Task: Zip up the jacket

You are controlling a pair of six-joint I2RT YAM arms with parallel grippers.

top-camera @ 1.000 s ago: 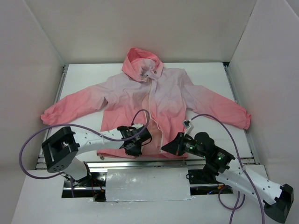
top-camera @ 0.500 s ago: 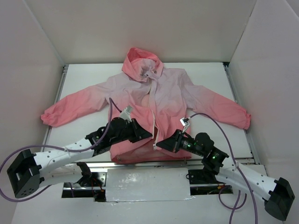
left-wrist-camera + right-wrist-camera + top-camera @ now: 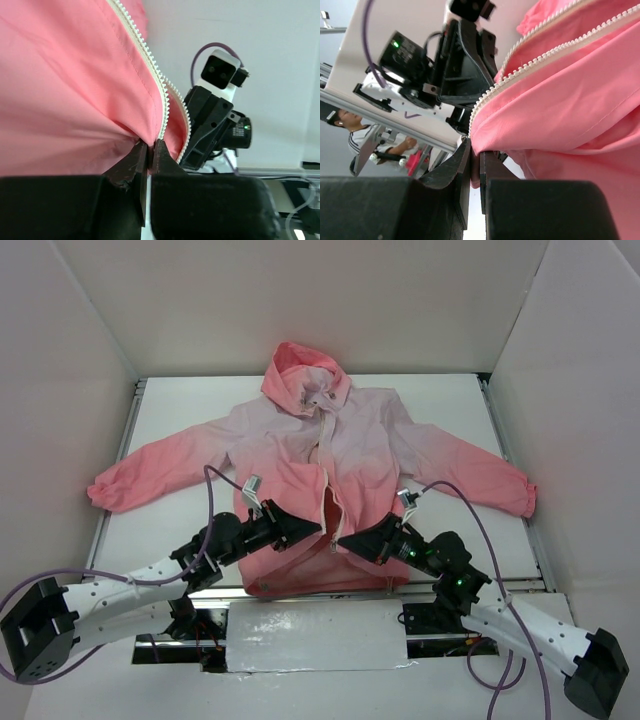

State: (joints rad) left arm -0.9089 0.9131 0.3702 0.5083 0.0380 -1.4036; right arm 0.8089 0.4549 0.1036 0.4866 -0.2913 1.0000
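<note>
The jacket (image 3: 360,440) lies front up on the white table, hood at the far side, lilac at the chest and coral at the hem. Its light zipper (image 3: 322,455) is open at the lower front. My left gripper (image 3: 315,527) is shut on the left front edge near the hem, and the wrist view shows the pink cloth (image 3: 75,90) and zipper teeth (image 3: 150,65) pinched in it (image 3: 149,145). My right gripper (image 3: 345,541) is shut on the right front edge (image 3: 560,100), pinching cloth (image 3: 476,150). Both lift the edges close together.
White walls (image 3: 60,370) enclose the table on left, back and right. The sleeves (image 3: 140,475) spread toward both side walls. Purple cables (image 3: 480,530) loop over each arm. A metal rail (image 3: 300,590) runs along the near table edge.
The left arm has swung in and taken hold of the left front edge. Both grippers have lifted the lower front edges and drawn them toward the middle, bunching the hem.
</note>
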